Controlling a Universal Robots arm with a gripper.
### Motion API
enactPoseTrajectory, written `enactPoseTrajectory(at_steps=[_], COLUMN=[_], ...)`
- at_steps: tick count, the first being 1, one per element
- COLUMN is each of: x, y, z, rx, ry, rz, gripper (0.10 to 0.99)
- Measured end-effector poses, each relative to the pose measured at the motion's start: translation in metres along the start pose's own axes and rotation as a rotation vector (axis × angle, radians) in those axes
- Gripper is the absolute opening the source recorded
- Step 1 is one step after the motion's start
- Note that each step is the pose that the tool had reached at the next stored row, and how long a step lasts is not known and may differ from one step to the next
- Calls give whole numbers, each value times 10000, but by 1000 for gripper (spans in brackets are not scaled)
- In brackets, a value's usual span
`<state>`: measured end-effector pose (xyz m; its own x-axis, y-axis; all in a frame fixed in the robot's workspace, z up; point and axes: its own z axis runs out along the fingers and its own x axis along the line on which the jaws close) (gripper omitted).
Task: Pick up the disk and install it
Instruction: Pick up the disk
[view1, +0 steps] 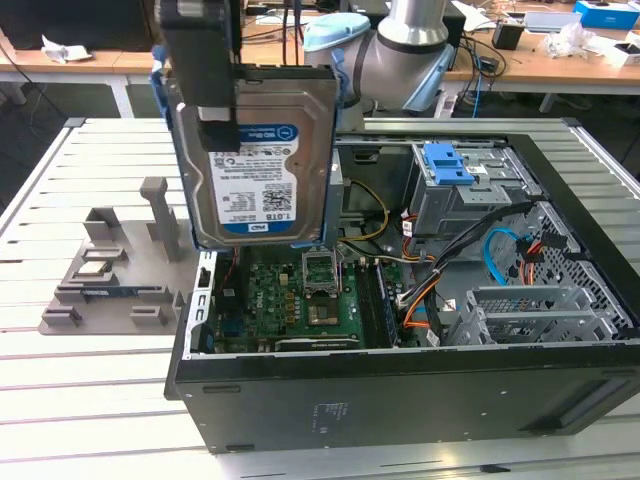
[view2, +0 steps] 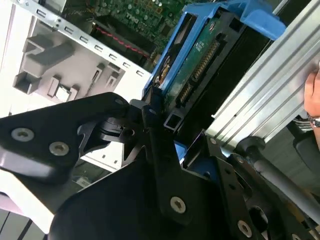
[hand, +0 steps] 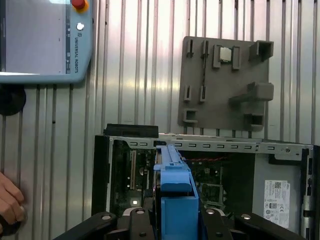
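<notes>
Above the open computer case (view1: 400, 400), the gripper (view1: 218, 132) holds the disk (view1: 265, 160) upright in the air, jaws clamped on its flat faces. One black jaw crosses the label and the other is hidden behind the drive. The gripper's upper part is cut off. A grey fixture plate (view1: 110, 285) lies beside the case on the slatted surface (view1: 90, 400). In the first wrist view a hand (hand: 9, 200) is mostly out of frame.

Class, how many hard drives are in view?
1: the disk, held upright by the gripper over the open computer case; others may hide inside the drive cage.
</notes>
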<state>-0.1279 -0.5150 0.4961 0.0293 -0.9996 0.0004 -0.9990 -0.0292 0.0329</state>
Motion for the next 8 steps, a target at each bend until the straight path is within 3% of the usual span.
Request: enactPoseTrajectory(at_steps=[2,5,7,8], x=[3,11,15,16], y=[-85,-356,-492,-525], z=[31,78,74,73], rx=[-2,-9,-9,-9], ry=[8,13,12,12], rz=[1,0,1,0], gripper=[365,365,365,365])
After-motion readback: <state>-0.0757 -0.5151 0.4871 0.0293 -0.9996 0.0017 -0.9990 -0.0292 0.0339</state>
